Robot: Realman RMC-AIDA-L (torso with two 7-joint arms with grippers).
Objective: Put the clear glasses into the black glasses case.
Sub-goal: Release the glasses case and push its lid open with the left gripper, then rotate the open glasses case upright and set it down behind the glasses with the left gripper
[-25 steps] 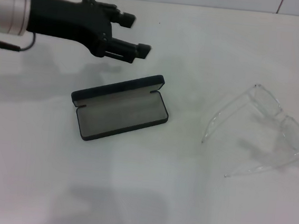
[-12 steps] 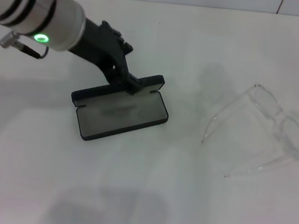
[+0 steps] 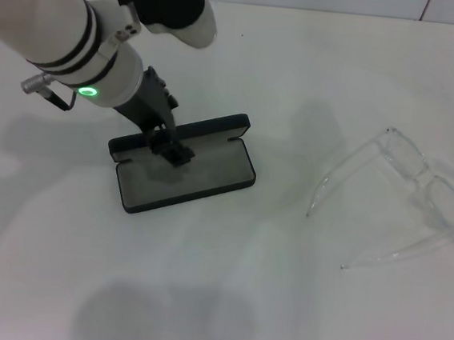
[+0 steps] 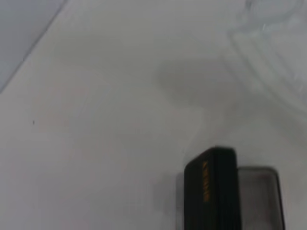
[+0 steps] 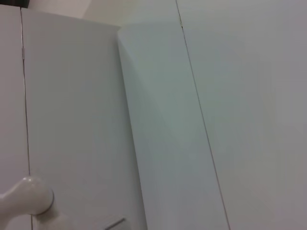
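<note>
While the slim black hard glasses case lies open, grey lining up, left gripper sits at its hinge; fingers are spread wide. Transparent plastic wraparound glasses lie well right of it, long axis diagonal, arms unfolded.

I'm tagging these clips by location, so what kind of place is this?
Probably a lab or test bench: a bare white table, a pale panelled wall, and only the black glasses case and clear glasses laid out.
</note>
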